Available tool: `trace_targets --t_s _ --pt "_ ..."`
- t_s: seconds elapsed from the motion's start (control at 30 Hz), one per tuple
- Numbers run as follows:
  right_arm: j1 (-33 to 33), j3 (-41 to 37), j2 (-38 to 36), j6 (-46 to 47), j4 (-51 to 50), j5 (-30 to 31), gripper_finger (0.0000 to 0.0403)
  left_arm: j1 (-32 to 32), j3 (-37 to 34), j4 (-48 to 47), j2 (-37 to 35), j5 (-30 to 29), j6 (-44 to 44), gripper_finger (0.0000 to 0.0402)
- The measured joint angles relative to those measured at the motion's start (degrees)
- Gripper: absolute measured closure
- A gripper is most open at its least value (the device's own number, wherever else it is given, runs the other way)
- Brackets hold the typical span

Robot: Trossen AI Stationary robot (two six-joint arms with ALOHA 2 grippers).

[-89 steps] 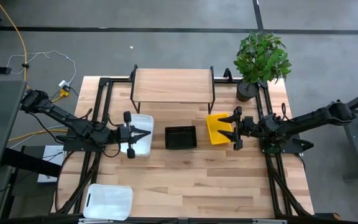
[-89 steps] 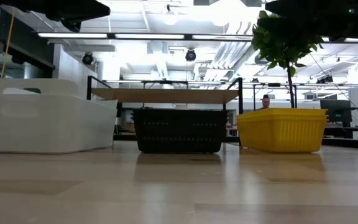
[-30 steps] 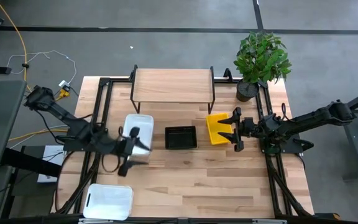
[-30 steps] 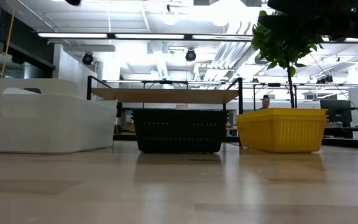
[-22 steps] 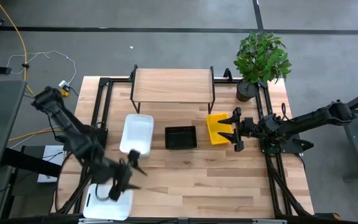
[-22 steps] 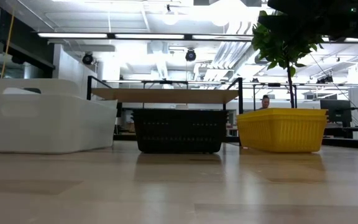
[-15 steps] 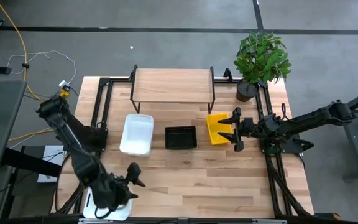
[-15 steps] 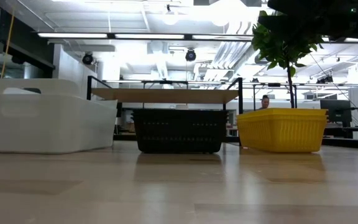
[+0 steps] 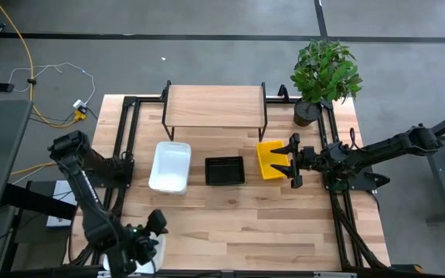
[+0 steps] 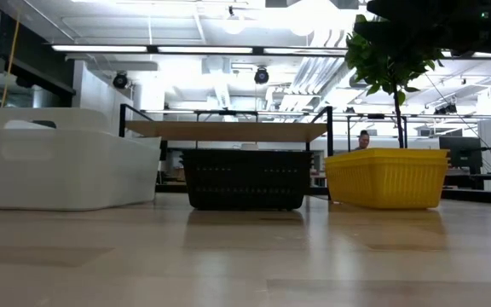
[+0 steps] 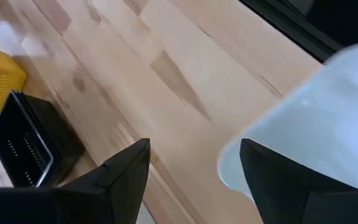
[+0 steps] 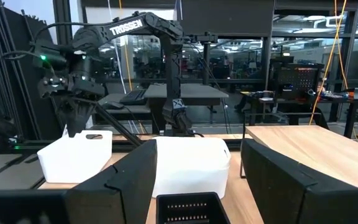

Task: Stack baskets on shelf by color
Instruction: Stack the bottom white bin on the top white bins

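— Tabletop (image 9: 246, 224) layout?
— White basket (image 9: 170, 167), black basket (image 9: 225, 171), yellow basket (image 9: 271, 159) in a row before the bare shelf (image 9: 215, 106).
— Grippers?
— Left gripper (image 9: 154, 228) spread over a second white basket (image 11: 316, 137) at the near-left corner; right gripper (image 9: 291, 160) spread above yellow.

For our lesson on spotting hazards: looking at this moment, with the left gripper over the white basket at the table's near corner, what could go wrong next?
1. The left gripper hangs open over the corner white basket, which sits at the table's edge; a clumsy grasp might push it off.
2. The right gripper hangs above the yellow basket and could nudge it if lowered.
3. The shelf is bare; baskets carried there might hit its legs.
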Motion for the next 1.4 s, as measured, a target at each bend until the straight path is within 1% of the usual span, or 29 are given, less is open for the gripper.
trace_targets --t_s 0.07,0.13,0.27,0.37,0.43,0.6,0.77,0.83,0.9,1.0,1.1,1.23,1.3,1.4 --pt "0.00 0.00 0.00 0.00 0.00 0.02 0.0183 -1.08 0.48 -1.90 0.98 0.38 -0.71 0.0165" --pt "0.02 0.00 0.00 0.02 0.00 -0.01 0.0183 -1.83 0.48 -2.12 2.48 1.56 0.35 0.0165" --pt "0.02 0.00 0.00 0.02 0.00 0.03 0.0183 -2.23 0.47 -2.08 6.41 2.94 7.19 0.0165" --pt "0.00 0.00 0.00 0.12 -0.07 0.08 0.0183 -1.86 0.48 -2.05 9.25 2.03 12.73 0.0165" --pt "0.00 0.00 0.00 0.55 -0.09 0.08 0.0183 -1.43 0.46 -2.05 10.98 1.69 14.92 0.0165" --pt "0.00 0.00 0.00 0.61 -0.50 0.11 0.0183 -0.08 0.50 -1.26 13.28 1.77 15.86 0.0165" --pt "0.02 0.00 0.00 0.61 -0.72 0.14 0.0183 1.91 0.50 -1.10 13.84 4.45 17.80 0.0167" --pt "0.02 0.00 0.00 0.63 -0.95 0.15 0.0183 2.83 0.50 -0.58 13.84 5.62 17.98 0.0174" --pt "0.00 0.00 0.00 0.63 -0.92 0.15 0.0183 3.91 0.50 -0.64 13.84 7.14 17.93 0.0190" --pt "0.00 0.00 0.00 0.68 -1.00 0.17 0.0183 5.60 0.50 -0.54 13.84 10.32 18.51 0.0231" --pt "0.01 0.00 0.00 1.57 -1.67 0.40 0.0183 7.17 0.50 0.49 13.84 13.47 19.96 0.0288" --pt "0.00 0.00 0.00 1.57 -2.17 0.41 0.0183 9.23 0.54 1.73 13.66 15.55 22.93 0.0375" --pt "0.00 0.00 0.00 1.59 -2.19 0.41 0.0183 10.43 0.61 1.70 13.51 16.43 24.93 0.0390" --pt "0.01 0.00 0.00 1.58 -2.19 0.39 0.0183 12.59 0.59 2.06 13.59 15.08 26.28 0.0378"
